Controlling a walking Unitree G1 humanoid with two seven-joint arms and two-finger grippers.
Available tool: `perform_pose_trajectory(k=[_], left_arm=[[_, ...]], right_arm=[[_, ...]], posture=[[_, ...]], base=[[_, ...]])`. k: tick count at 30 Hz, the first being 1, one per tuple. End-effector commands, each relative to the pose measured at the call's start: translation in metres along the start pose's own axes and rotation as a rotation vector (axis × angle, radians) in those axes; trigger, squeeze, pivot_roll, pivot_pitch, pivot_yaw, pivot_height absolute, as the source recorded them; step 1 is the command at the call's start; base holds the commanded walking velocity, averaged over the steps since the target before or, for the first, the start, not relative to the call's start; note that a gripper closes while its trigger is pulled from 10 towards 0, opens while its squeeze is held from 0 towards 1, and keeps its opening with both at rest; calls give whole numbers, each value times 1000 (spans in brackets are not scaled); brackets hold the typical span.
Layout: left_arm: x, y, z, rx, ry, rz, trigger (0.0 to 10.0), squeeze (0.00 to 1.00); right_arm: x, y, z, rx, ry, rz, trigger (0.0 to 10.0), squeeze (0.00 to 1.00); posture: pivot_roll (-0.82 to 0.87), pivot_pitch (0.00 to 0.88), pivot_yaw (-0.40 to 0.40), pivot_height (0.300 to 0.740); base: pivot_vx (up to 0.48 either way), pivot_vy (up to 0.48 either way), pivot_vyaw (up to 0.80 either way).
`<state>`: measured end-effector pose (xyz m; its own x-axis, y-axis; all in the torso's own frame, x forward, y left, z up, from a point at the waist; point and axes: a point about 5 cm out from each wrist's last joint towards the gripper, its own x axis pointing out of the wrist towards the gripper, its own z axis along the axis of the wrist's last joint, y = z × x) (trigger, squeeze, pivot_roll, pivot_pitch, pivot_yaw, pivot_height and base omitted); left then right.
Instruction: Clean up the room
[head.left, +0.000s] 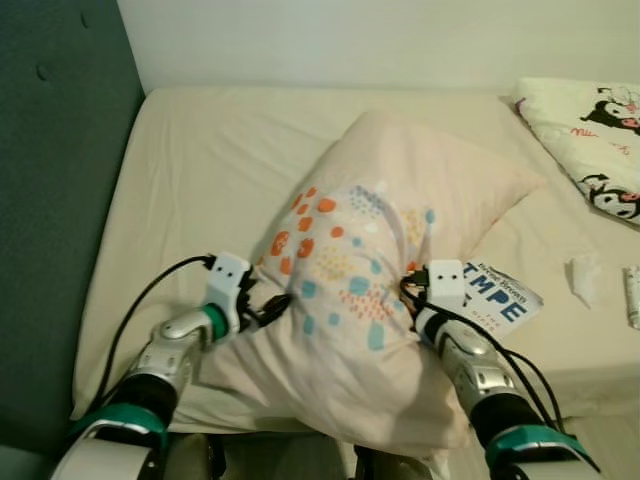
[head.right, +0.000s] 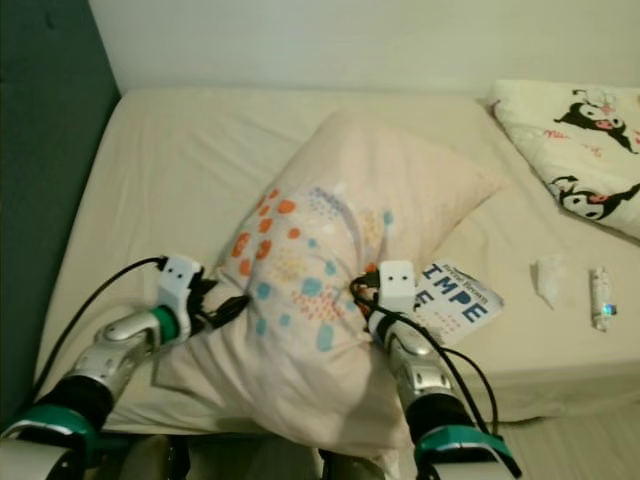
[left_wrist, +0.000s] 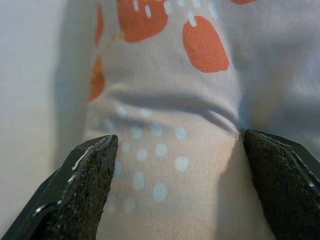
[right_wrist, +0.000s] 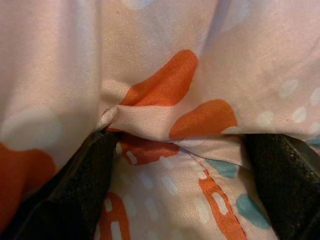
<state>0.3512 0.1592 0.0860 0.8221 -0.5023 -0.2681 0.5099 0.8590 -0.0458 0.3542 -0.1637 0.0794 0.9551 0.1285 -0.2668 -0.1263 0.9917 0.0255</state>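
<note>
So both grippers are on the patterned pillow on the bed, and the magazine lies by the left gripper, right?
Not quite. Both eye views show the magazine lying by the right gripper, not the left gripper. Both are on the patterned pillow on the bed.

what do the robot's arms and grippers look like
Both arms are silver metal with green bands and black cables looping back from white wrist blocks. The left gripper and right gripper have black fingers; the fingers have rough, grainy pads with glossy edges.

A patterned pillow (head.right: 330, 290) on a cream bed (head.right: 190, 150), the left gripper (head.right: 232, 306) and right gripper (head.right: 358, 288) pressed against its sides; a book (head.right: 455, 296) lies just beside it.
</note>
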Motion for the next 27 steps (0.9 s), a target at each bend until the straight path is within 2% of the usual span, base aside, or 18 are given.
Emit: perform_pose_trajectory(k=[1, 3, 4, 6, 7, 8, 9, 10, 11, 12, 15, 18, 19, 21, 22, 24, 26, 27], left_arm=[[-4, 1, -15, -26, 42, 16, 10000, 0], [-30, 49, -8, -16, -5, 338, 10000, 0], [-30, 49, -8, -16, -5, 338, 10000, 0], [-50, 77, 0, -44, -48, 527, 10000, 0], [-53, 82, 2, -50, -58, 550, 10000, 0], [-53, 82, 2, -50, -58, 550, 10000, 0], [-53, 85, 7, -52, -71, 553, 10000, 0], [-52, 85, 9, -45, -72, 556, 10000, 0], [-52, 85, 9, -45, -72, 556, 10000, 0], [-50, 84, 13, -36, -80, 556, 10000, 0], [-48, 83, 14, -38, -86, 562, 10000, 0], [-33, 67, 10, -107, -85, 491, 10000, 0], [-33, 67, 10, -107, -85, 491, 10000, 0], [-15, 41, 1, -159, -56, 336, 10000, 0], [-15, 41, 1, -159, -56, 336, 10000, 0], [-3, 19, -7, -205, -34, 211, 10000, 0], [-3, 19, -7, -205, -34, 211, 10000, 0], [2, 6, -12, -221, -18, 133, 10000, 0]], right_arm=[[-1, 15, -20, -7, 89, 48, 10000, 0], [-5, -20, -14, 11, 75, -85, 10000, 0], [-5, -20, -14, 11, 75, -85, 10000, 0], [-15, -60, -13, 6, 87, -232, 10000, 0], [-19, -72, -13, 0, 95, -272, 10000, 0], [-19, -72, -13, 0, 95, -272, 10000, 0], [-30, -96, -18, -13, 123, -354, 10000, 0], [-35, -105, -20, -14, 136, -386, 10000, 0], [-35, -105, -20, -14, 136, -386, 10000, 0], [-41, -115, -24, -8, 151, -417, 10000, 0], [-44, -119, -27, -19, 168, -426, 10000, 0], [-46, -113, -38, -13, 195, -367, 10000, 0], [-46, -113, -38, -13, 195, -367, 10000, 0], [-40, -91, -43, 13, 182, -257, 10000, 0], [-40, -91, -43, 13, 182, -257, 10000, 0], [-34, -72, -46, 36, 172, -174, 10000, 0], [-34, -72, -46, 36, 172, -174, 10000, 0], [-30, -58, -47, 45, 167, -119, 10000, 0]], posture=[[131, 83, 1, 575], [134, 85, 1, 575], [134, 85, 1, 575], [130, 85, 1, 575], [130, 85, 1, 575], [130, 85, 1, 575], [122, 78, 3, 575], [116, 97, 5, 575], [116, 97, 5, 575], [116, 97, 5, 575], [112, 92, 5, 575], [109, 88, 6, 575], [109, 88, 6, 575], [102, 91, 11, 575], [102, 91, 11, 575], [102, 91, 11, 575], [102, 91, 11, 575], [101, 93, 11, 575]], base=[[0, 0, 0], [0, 0, 0], [0, 0, 0], [0, 0, 0], [0, 0, 0], [0, 0, 0], [0, 0, 0], [0, 0, 0], [0, 0, 0], [0, 0, 0], [0, 0, 0], [0, 0, 0], [0, 0, 0], [0, 0, 0], [0, 0, 0], [0, 0, 0], [0, 0, 0], [0, 0, 0]])
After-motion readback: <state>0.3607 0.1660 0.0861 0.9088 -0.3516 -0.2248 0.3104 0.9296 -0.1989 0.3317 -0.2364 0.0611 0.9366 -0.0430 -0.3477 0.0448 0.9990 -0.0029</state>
